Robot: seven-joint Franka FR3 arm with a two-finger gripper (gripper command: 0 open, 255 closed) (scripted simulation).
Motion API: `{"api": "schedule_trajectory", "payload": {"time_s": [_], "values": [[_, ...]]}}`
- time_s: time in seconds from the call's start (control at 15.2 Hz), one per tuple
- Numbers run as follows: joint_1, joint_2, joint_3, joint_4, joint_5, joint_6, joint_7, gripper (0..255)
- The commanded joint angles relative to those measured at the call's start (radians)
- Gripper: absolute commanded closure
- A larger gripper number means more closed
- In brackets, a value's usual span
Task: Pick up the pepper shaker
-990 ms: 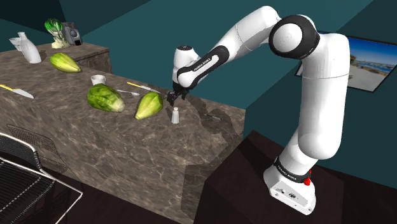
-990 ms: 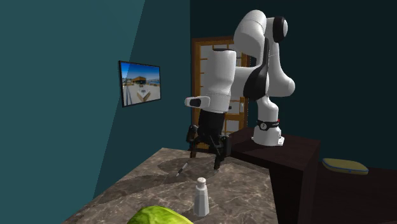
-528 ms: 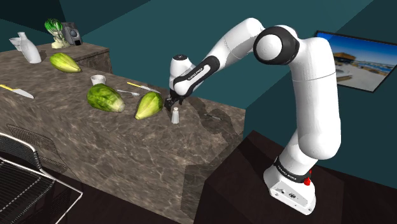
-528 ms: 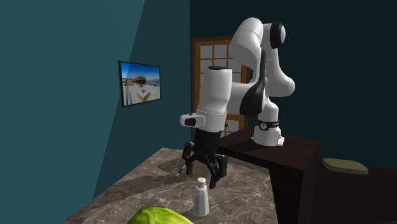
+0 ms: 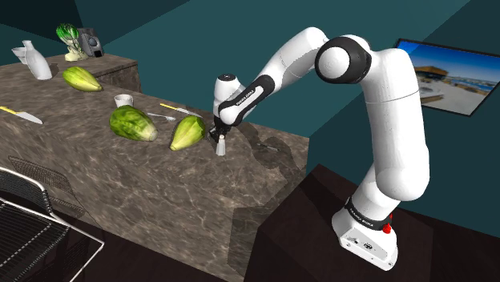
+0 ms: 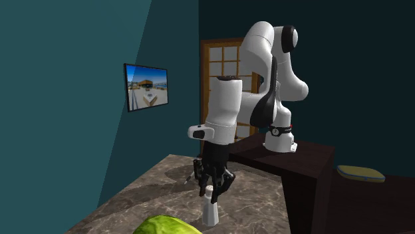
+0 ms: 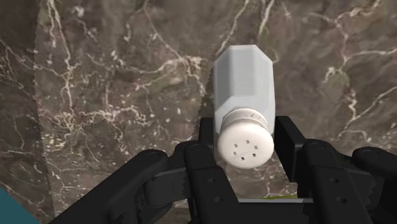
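Claw (image 7: 247,132) now down astride pepper shaker (image 7: 245,79) — contact unclr.

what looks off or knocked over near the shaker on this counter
Nothing stands out. The pepper shaker stands upright on the marble counter with no spill around it, and the gripper has its open fingers on either side of the cap. The nearest lettuce head lies on its side, apart from the shaker.
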Motion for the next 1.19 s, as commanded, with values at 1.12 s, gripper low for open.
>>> {"api": "schedule_trajectory", "payload": {"time_s": [1.12], "values": [[-0.008, -0.112, 0.015, 0.002, 0.021, -0.115, -0.023, 255]]}}
